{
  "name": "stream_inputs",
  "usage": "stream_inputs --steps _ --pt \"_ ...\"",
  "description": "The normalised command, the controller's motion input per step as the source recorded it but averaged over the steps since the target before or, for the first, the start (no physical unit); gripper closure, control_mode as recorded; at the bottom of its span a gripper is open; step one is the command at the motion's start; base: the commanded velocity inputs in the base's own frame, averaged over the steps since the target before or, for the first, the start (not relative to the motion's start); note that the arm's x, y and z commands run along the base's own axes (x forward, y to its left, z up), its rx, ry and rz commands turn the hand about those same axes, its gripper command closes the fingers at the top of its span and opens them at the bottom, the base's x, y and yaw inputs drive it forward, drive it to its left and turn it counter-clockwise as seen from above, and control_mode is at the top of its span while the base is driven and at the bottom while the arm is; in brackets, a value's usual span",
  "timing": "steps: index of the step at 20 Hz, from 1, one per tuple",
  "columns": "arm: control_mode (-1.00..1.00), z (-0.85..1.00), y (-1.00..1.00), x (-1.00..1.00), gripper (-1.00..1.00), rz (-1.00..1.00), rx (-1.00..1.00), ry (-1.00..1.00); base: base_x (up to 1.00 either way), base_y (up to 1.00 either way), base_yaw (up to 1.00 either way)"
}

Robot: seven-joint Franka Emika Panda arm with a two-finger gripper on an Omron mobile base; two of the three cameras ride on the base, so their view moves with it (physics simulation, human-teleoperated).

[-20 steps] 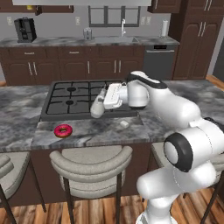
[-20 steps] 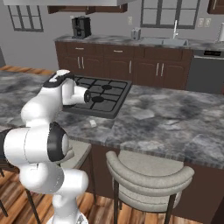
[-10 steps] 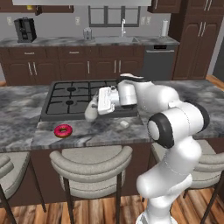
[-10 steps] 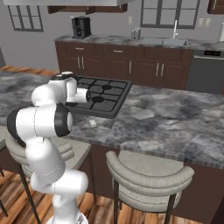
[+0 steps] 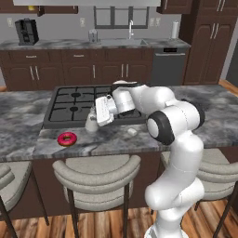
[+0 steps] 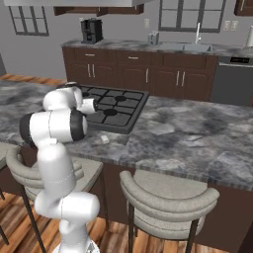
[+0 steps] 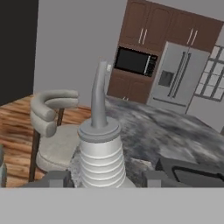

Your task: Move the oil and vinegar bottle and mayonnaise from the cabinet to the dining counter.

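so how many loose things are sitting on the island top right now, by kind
oil and vinegar bottle: 1
pink-frosted donut: 1
small pale unidentified item: 1
total: 3

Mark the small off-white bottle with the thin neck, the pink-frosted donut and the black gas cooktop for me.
small off-white bottle with the thin neck (image 7: pixel 101 153), hand view, on its ribbed rounded body
pink-frosted donut (image 5: pixel 67 138), left base view, on the frosted ring
black gas cooktop (image 5: pixel 69 103), left base view, on the left burner grates
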Motion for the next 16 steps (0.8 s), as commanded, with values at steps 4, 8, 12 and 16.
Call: stream_inputs --steps 4,8,12,16 --pt "-1.00 -0.48 0.39 0.44 1.00 0.13 0.00 0.00 0.00 0.00 0.00" --pt "-1.00 -0.48 0.22 0.42 1.00 0.13 0.00 -0.04 0.00 0.00 0.00" --pt "-1.00 -0.39 0.11 0.39 1.00 0.09 0.00 -0.12 0.00 0.00 0.00" --pt "-1.00 -0.32 0.06 0.37 1.00 0.06 0.00 -0.18 0.00 0.00 0.00"
